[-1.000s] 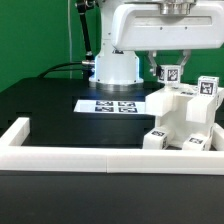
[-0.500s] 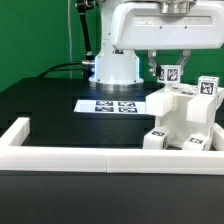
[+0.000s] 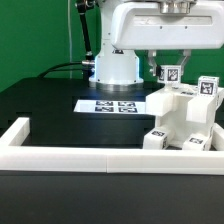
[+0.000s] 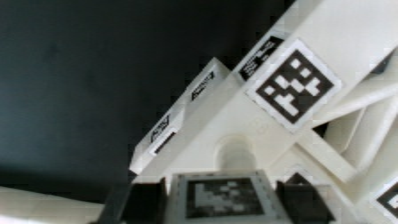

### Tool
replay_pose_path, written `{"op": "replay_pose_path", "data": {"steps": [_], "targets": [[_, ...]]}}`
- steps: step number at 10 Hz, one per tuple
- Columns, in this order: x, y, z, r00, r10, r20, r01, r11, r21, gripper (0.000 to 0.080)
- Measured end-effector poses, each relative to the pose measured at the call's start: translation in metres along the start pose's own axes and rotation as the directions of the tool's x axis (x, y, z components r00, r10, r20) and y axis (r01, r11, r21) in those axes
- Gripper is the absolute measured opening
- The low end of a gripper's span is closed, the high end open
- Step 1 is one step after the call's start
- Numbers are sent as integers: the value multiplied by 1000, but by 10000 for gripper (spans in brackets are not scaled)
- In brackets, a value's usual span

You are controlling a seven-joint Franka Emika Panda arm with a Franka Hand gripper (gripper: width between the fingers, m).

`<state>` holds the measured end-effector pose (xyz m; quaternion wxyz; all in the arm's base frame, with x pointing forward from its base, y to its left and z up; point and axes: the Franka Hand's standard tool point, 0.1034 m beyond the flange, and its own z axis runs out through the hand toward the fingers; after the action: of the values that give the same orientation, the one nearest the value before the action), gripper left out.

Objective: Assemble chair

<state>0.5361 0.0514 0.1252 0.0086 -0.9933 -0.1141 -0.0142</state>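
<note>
Nothing has moved since the earlier pictures; the arm, the claw and every white part sit just where they were. Biggest of all is the black table [image 3: 45, 110], with the long white border rail [image 3: 70, 157] running across it. Next comes the robot arm [image 3: 150, 25], hanging over the exterior view's right side. Flat on the table near the robot's base lies the marker board [image 3: 113, 104], apart from everything else. Then comes the chair [image 3: 185, 120], a stepped white block with square tags, standing on the exterior view's right, just behind the rail. It is right under the claw [image 3: 171, 70], so the chair lies straight down from it. Its tall part points up toward the claw. One small tagged part [image 3: 171, 73] sits at the chair's top, between the two fingers [image 3: 154, 68]. The fingers stand partly apart, one on each side of this part, and they look pressed onto it, though the wrist view [image 4: 217, 192] is too close to be sure. My guess is that the arm is fitting this part into the chair.
</note>
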Motion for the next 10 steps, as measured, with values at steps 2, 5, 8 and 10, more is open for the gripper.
{"op": "replay_pose_path", "data": {"steps": [2, 5, 8, 10], "targets": [[-10, -3, -1, 1000, 16, 19, -17, 1000, 12, 290], [-14, -6, -1, 999, 26, 38, -27, 999, 19, 290], [-12, -5, 8, 999, 23, 41, -23, 1000, 10, 290], [-12, -4, 8, 999, 24, 41, -25, 1000, 9, 290]]}}
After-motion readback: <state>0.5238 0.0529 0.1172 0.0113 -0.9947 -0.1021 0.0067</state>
